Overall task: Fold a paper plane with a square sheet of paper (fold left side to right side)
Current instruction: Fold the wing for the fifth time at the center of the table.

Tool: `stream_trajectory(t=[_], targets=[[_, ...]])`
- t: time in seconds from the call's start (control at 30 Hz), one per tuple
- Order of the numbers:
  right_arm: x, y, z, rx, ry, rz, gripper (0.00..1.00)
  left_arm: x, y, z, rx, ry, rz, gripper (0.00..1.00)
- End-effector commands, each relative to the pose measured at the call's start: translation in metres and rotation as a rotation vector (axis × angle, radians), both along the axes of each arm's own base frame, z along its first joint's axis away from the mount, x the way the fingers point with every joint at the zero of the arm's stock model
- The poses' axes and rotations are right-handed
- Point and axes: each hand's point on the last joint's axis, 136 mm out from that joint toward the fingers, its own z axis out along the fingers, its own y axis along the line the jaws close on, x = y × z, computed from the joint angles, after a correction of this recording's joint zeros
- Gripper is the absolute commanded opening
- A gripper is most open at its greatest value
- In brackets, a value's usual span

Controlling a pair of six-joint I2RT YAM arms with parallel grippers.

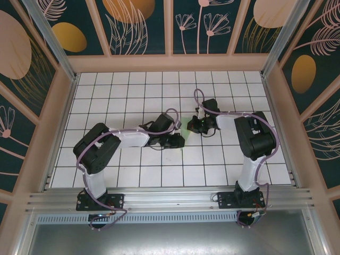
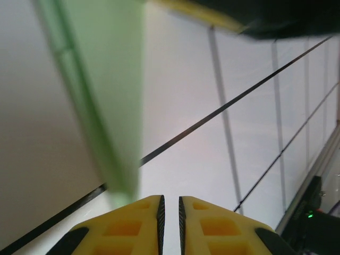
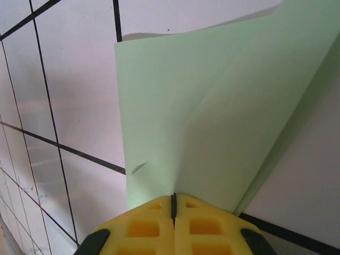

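Note:
The square sheet of paper (image 3: 212, 122) is pale mint green, folded over with a crease running toward my right gripper (image 3: 173, 195). That gripper's yellow fingers are shut on the paper's near edge. In the top view just a green sliver of the paper (image 1: 183, 139) shows between the two grippers at mid-table. My left gripper (image 2: 170, 199) stands barely open, a thin gap between its pads with nothing in it. The paper (image 2: 106, 79) hangs blurred as a narrow wedge just left of its left finger. From above, the left gripper (image 1: 179, 141) sits close to the right gripper (image 1: 191, 127).
The white grid-tiled table (image 1: 133, 95) spreads around both arms. Patterned walls (image 1: 32, 79) close in the left, right and back. A metal rail (image 1: 170, 199) runs along the near edge by the arm bases. The right gripper's dark body (image 2: 287, 18) crosses the top of the left wrist view.

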Motion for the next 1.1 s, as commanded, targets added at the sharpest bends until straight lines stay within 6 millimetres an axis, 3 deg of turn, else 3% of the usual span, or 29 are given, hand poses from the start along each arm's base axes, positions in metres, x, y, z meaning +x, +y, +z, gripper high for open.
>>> stream_trajectory(t=[0.0,0.23,0.4,0.83,1.07], targets=[[-0.005,-0.008,-0.019,-0.074,0.035,-0.005,0.00,0.005,-0.007,0.028,-0.034,-0.056,-0.013,0.17],[-0.007,-0.008,-0.019,-0.079,0.036,-0.001,0.00,-0.010,-0.016,0.011,-0.087,0.019,-0.065,0.17],[-0.008,-0.008,-0.021,-0.087,0.041,0.001,0.00,-0.010,-0.016,-0.004,-0.071,0.041,-0.065,0.17],[-0.010,-0.010,-0.027,-0.119,0.057,0.003,0.00,-0.021,0.001,-0.036,0.023,0.083,-0.056,0.17],[-0.010,-0.012,-0.028,-0.132,0.063,0.002,0.00,-0.019,0.007,-0.041,0.051,0.076,-0.035,0.17]])
